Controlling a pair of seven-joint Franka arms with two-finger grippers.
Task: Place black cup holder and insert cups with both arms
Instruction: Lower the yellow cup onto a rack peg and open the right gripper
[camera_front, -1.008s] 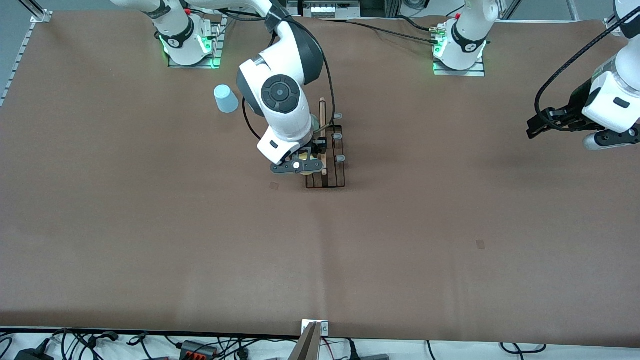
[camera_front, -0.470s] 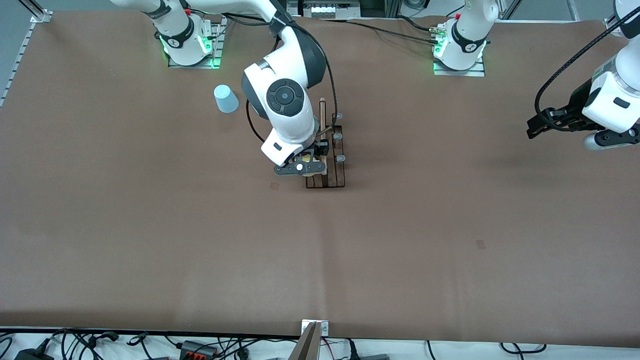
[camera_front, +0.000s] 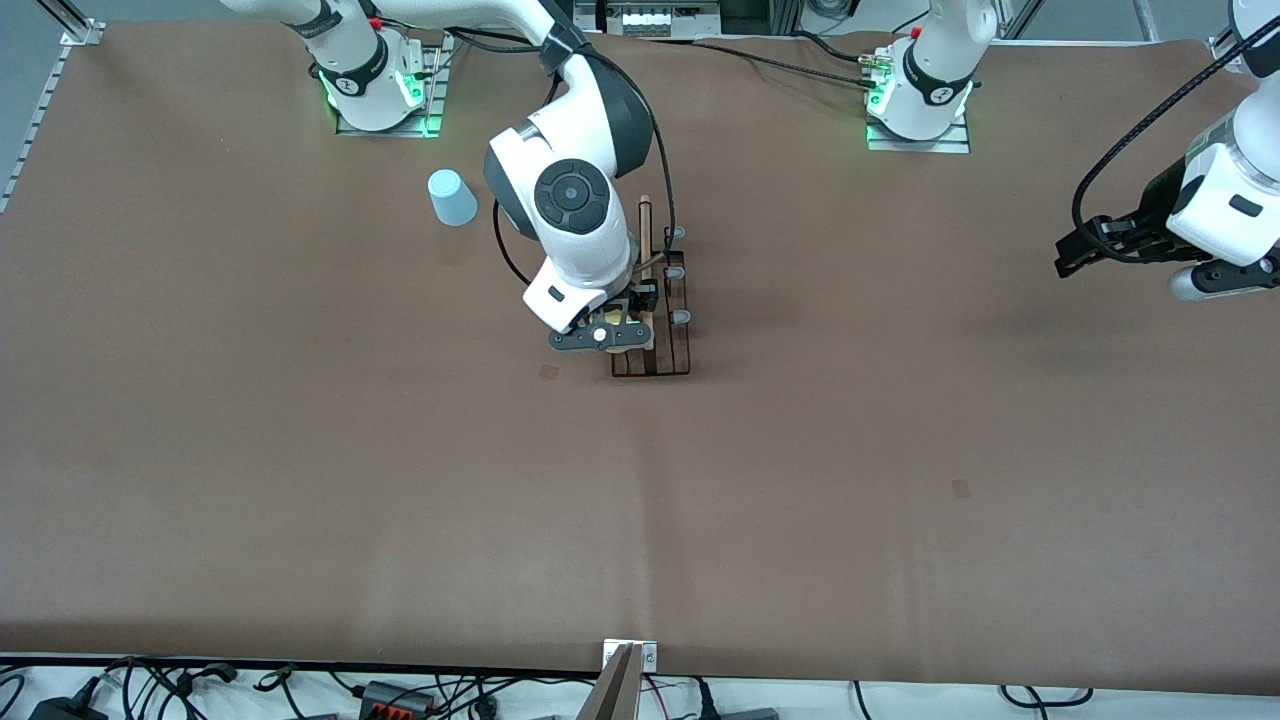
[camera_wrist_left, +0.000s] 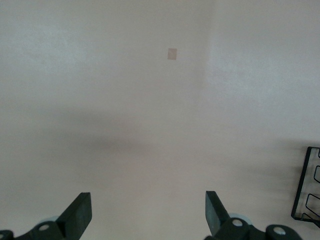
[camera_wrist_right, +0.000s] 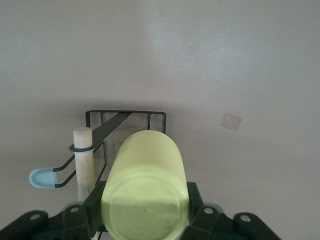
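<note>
Right gripper (camera_wrist_right: 145, 212) clamps yellow cup (camera_wrist_right: 145, 190) round its wall, just over black cup holder (camera_front: 655, 320), pegs directly below. Cup looks light, thin, slick; squeeze mid-wall, gently. Left gripper (camera_wrist_left: 148, 215) spread wide, waiting over bare bench (camera_front: 800, 480), nothing held.

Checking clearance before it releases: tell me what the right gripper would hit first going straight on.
Probably the rack: the right gripper, shut on the yellow cup, points down at it; depth is unclear.
</note>
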